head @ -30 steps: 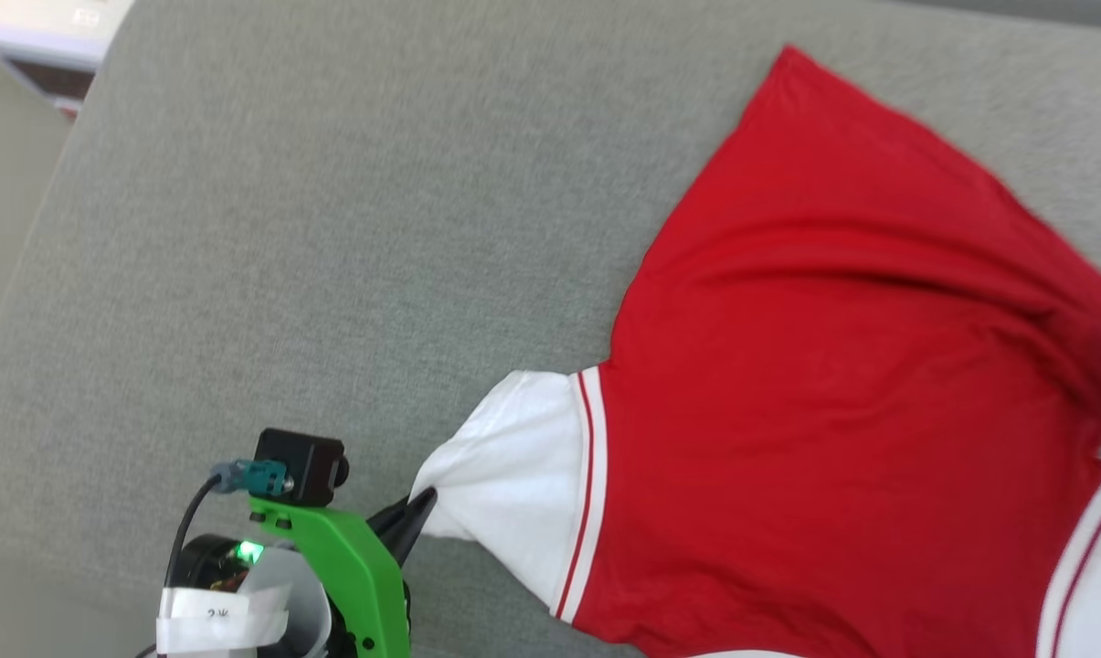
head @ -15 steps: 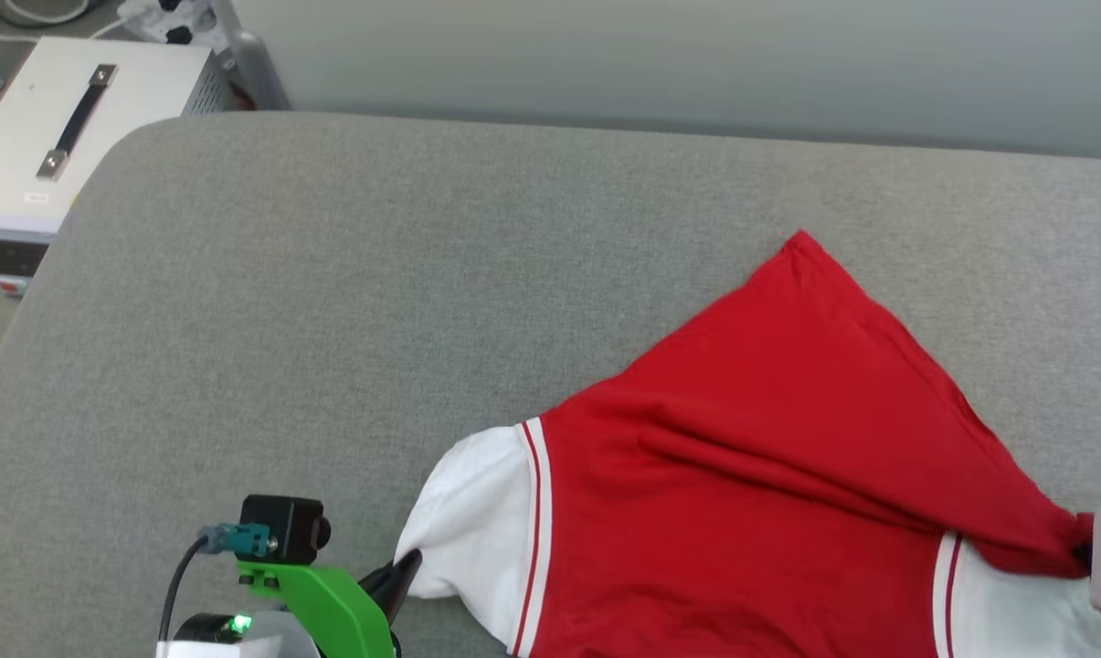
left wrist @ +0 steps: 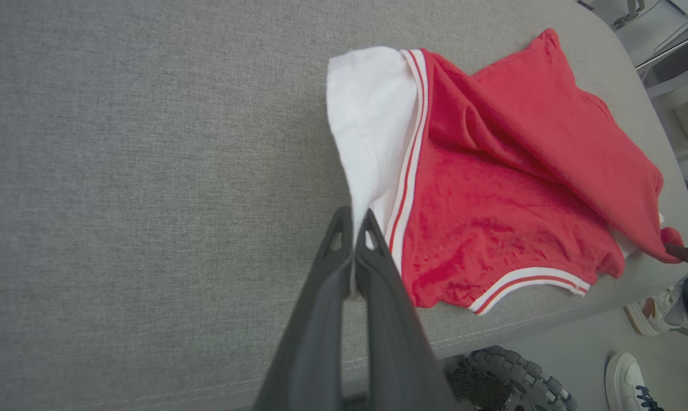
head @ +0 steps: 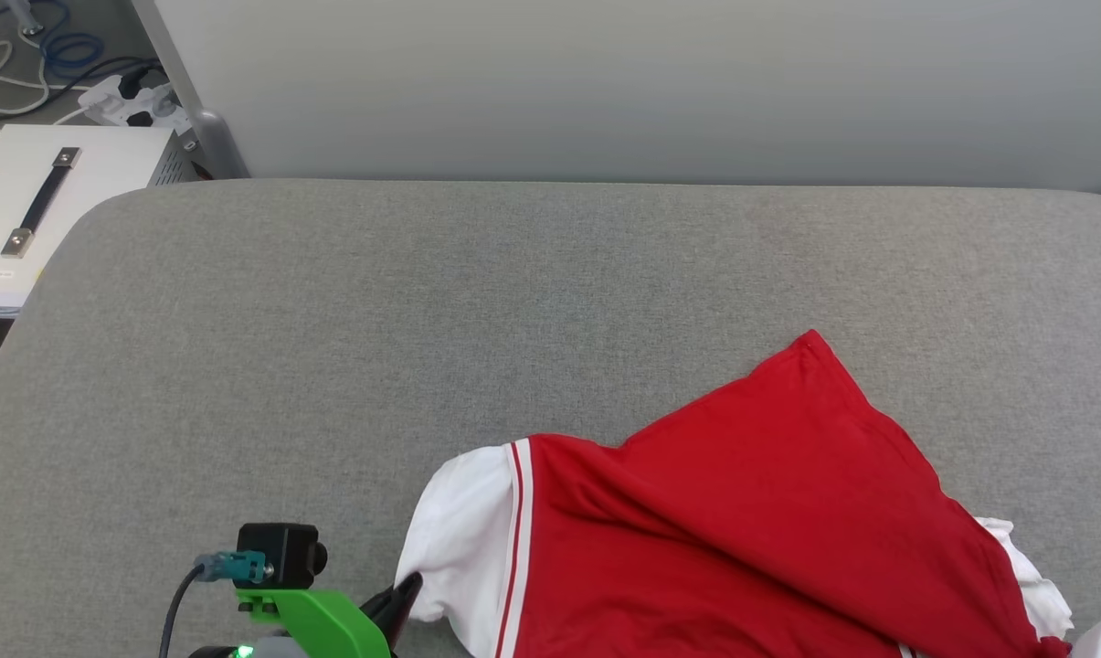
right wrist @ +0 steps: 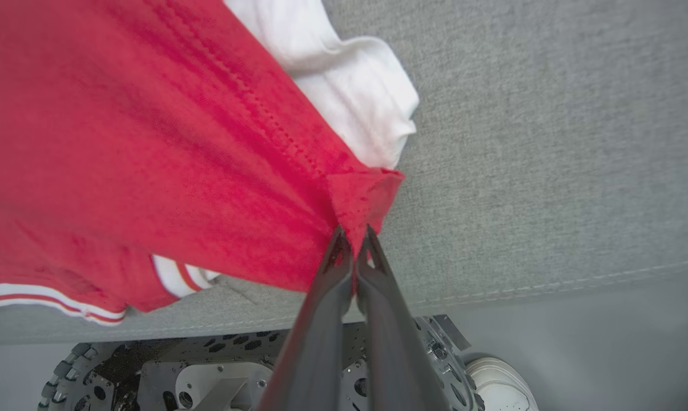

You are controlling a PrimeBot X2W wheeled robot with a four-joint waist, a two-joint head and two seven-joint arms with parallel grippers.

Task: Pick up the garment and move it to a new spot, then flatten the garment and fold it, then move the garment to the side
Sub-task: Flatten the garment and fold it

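Observation:
The garment [head: 751, 521], red with white sleeves and red-white striped trim, lies bunched near the front right of the grey padded surface [head: 376, 311]. Its print is hidden. My left gripper [head: 409, 585] sits at the surface's front edge, shut on the edge of the white left sleeve [left wrist: 372, 114]; the left wrist view shows its fingers [left wrist: 332, 268] pressed together on the cloth. My right gripper [right wrist: 355, 231] is shut on a red corner of the garment [right wrist: 361, 194], pulled over the other white sleeve [right wrist: 349, 85] near the front right edge.
A white box with a handle [head: 38, 201] stands off the surface's left end, with cables and a power strip [head: 130, 96] behind it. A pale wall panel [head: 605, 82] runs along the back. Below the front edge are my wheeled base [right wrist: 206, 377] and a person's shoes [left wrist: 629, 382].
The head camera has tilted up, so the back wall now shows. The right gripper has drawn its red corner toward the front edge, and the garment is more bunched. The left gripper keeps its hold.

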